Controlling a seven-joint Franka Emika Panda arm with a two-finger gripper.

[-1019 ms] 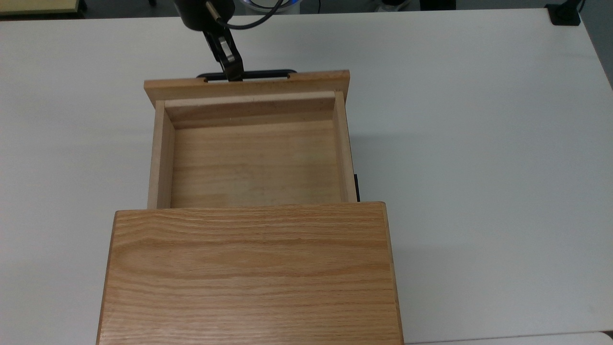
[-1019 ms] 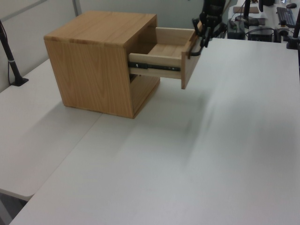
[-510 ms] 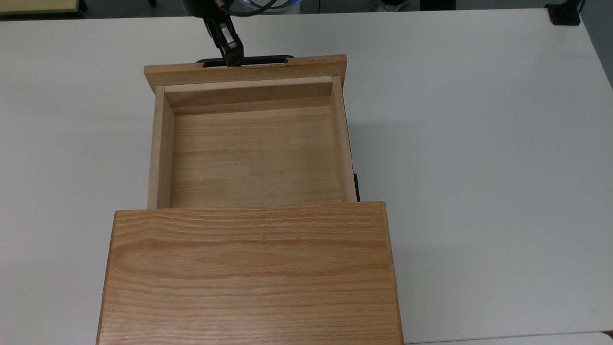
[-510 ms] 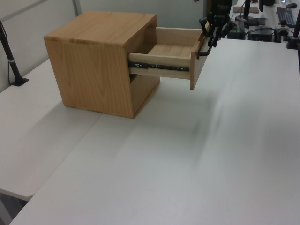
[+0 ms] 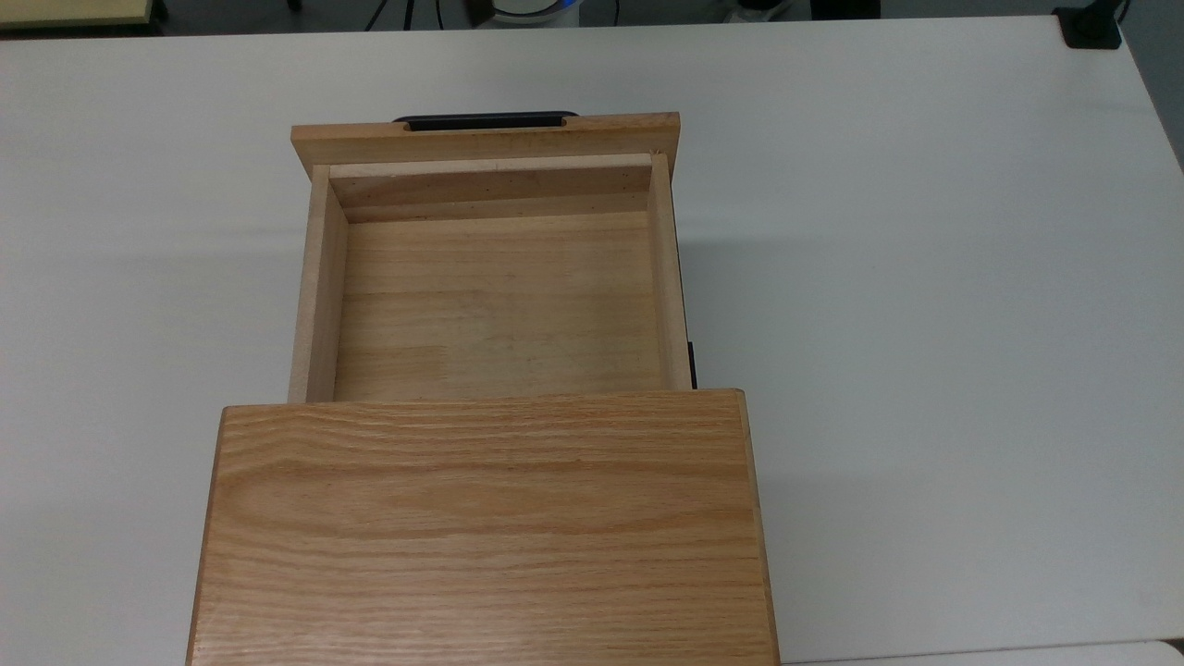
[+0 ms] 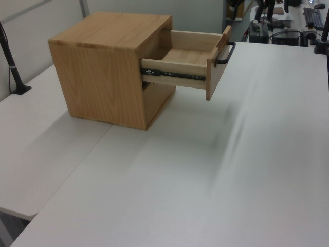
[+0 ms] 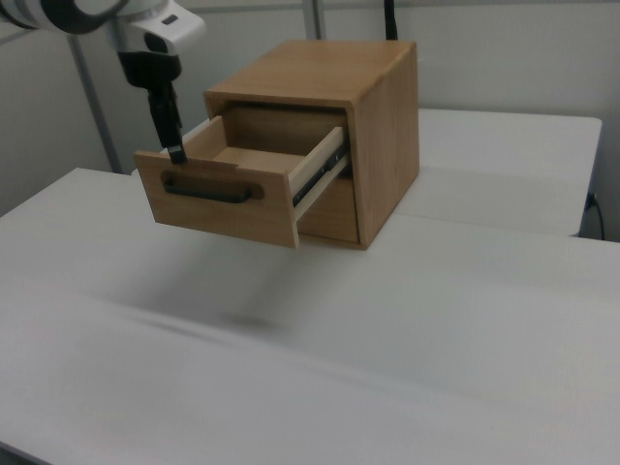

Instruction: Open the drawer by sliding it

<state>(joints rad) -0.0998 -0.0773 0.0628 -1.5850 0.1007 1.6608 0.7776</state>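
**Drawer pulled well out, gripper up off the handle**

Top view: drawer (image 5: 490,305) sticks out of the cabinet (image 5: 481,527) toward the pic's top, tray empty, front panel wider than the box on both sides. Black bar handle (image 5: 487,121) sits on the panel's far face. White table (image 5: 925,277) bare all round the drawer – lots of free room on both sides and beyond the handle. Small black slide bit pokes out at the drawer's side next to the cabinet edge.

Left view: drawer (image 6: 193,64) hangs out of the cabinet's (image 6: 110,67) upper opening, metal slide rail (image 6: 175,75) showing along its side. Handle (image 6: 226,53) faces the left view's right; table past it is open.

Right view: gripper (image 7: 175,153) comes down from a white arm (image 7: 87,15), its tip right at the top edge of the drawer (image 7: 237,189) front, above the handle's (image 7: 211,191) end on the right view's left. It holds nothing; can't tell if it touches the panel edge, nor how far apart it stands. Table (image 7: 291,368) in front of the drawer wide open.
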